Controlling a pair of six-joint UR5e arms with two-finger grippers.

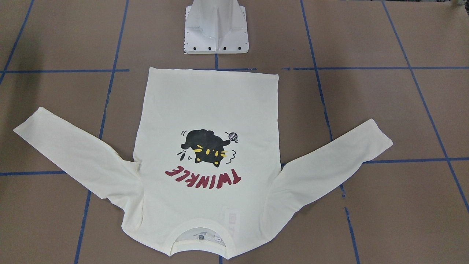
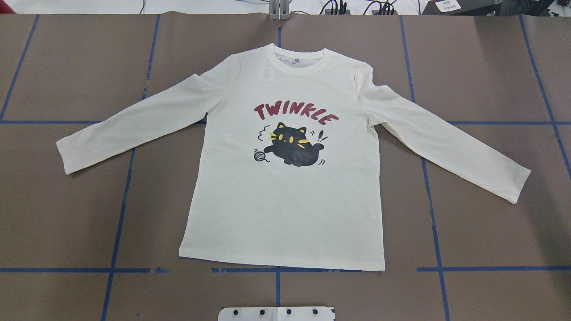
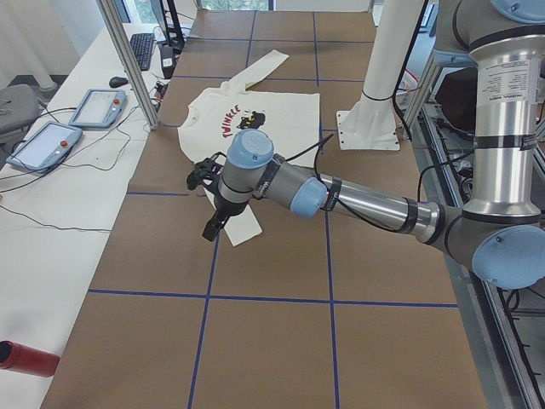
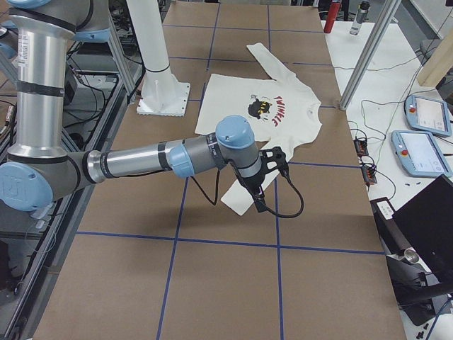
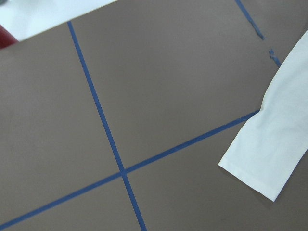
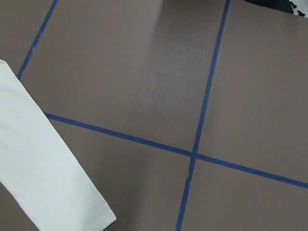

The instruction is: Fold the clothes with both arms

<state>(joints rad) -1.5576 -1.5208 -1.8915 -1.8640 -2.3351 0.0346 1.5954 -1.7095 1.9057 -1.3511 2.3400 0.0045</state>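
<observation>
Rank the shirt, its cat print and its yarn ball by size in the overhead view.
Largest: shirt.
Then: cat print.
Smallest: yarn ball.
All lie equally far from the camera, so nearness changes nothing.

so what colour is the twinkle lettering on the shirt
The lettering is dark red, clearest in the overhead exterior view.

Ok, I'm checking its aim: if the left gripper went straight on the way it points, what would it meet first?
The left gripper would probably hit the brown table near the tape cross, beside the shirt's cuff; depth is unclear.
</observation>
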